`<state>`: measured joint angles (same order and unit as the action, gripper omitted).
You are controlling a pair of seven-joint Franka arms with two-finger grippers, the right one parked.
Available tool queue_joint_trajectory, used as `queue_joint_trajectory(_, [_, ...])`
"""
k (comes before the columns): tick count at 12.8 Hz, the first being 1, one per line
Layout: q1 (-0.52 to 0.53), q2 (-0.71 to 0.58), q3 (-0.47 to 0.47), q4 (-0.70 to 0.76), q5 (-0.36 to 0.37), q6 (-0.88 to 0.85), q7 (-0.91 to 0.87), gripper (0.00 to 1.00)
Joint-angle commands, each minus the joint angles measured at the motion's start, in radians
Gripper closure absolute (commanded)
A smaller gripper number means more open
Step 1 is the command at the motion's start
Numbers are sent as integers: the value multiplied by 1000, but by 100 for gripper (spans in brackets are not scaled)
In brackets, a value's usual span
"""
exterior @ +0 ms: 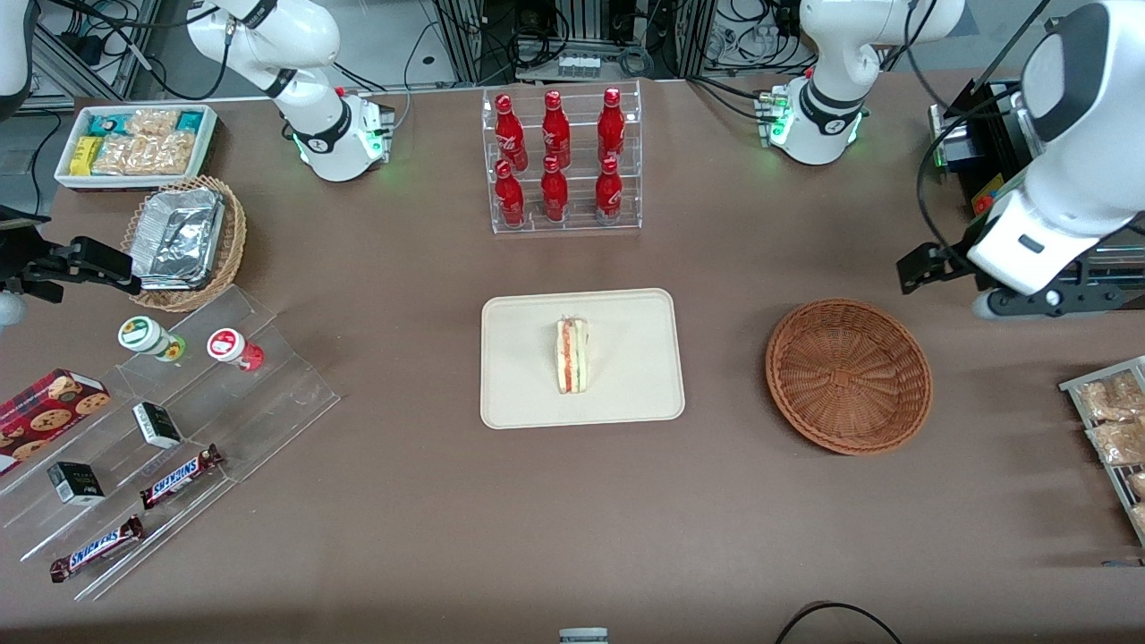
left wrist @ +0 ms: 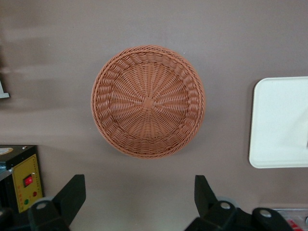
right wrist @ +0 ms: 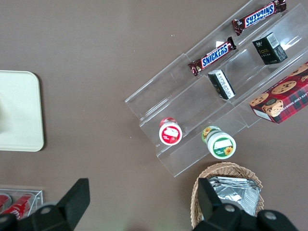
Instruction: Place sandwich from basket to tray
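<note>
Nearest the front camera, toward the parked arm's end of the brown tabletop (exterior: 429,537), two Snickers bars (exterior: 97,547) lie on a clear stepped display stand (exterior: 268,394), their blue-on-white lettering readable; two small dark boxes (exterior: 75,483) sit on the steps above them, with a red cookie box (exterior: 46,411) alongside and two lidded cups (exterior: 148,336) farther up. At mid-table one sandwich (exterior: 572,356) stands on its edge at the middle of the cream tray (exterior: 626,394), red and green filling facing up. Beside the tray, toward the working arm's end, the single reddish-brown basket (exterior: 848,376) sits empty. The left arm's pincer (left wrist: 139,202) hangs high above the tabletop just beside the basket and well apart from the sandwich, its fingers (left wrist: 72,195) spread wide with nothing between them. Farther off, six red bottles (exterior: 556,156) fill a clear rack in two rows of three. A tan wicker basket (exterior: 224,259) holds a foil container, and a white bin (exterior: 134,143) holds snack packets.
</note>
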<state>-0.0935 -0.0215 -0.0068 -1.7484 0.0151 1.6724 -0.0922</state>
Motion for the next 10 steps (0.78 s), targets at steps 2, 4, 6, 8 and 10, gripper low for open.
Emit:
queue_joint_trajectory(2, [24, -64, 1, -40, -17, -28, 71, 0])
queue_joint_trajectory(4, [21, -48, 1, -22, -17, -23, 66, 0])
queue_joint_trajectory(6, [21, 1, -2, 36, -17, -25, 69, 0])
queue_joint_trajectory(8, [20, 32, -5, 81, -14, -26, 69, 0])
queue_joint_trajectory(10, [21, 57, -5, 113, -14, -28, 72, 0])
